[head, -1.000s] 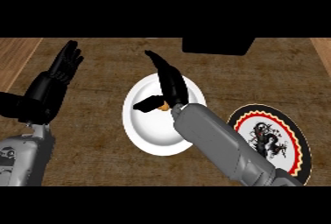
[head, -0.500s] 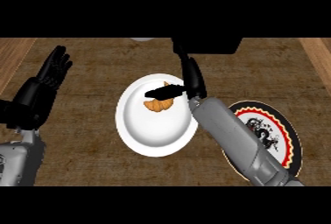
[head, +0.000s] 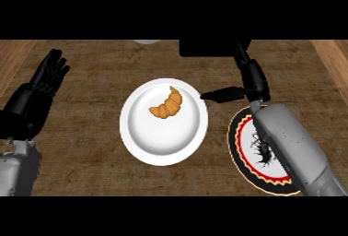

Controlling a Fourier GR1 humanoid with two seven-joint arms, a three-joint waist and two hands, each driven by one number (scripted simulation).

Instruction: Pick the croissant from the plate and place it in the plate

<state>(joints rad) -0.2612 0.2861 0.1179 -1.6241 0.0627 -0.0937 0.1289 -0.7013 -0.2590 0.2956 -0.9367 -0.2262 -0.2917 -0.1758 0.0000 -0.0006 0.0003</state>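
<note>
Croissant lies on the white plate, toward its twelve o'clock, while the right hand at three o'clock hovers spread and empty beside it, thumb toward the rim, withdrawing after releasing it.

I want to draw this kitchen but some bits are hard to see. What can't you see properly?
- Patterned plate, head view: the right forearm covers most of its picture.
- White thing at the top: cut off by the edge.
- Dark box at the top: cut off too.
- Left hand: its palm faces away.
</note>
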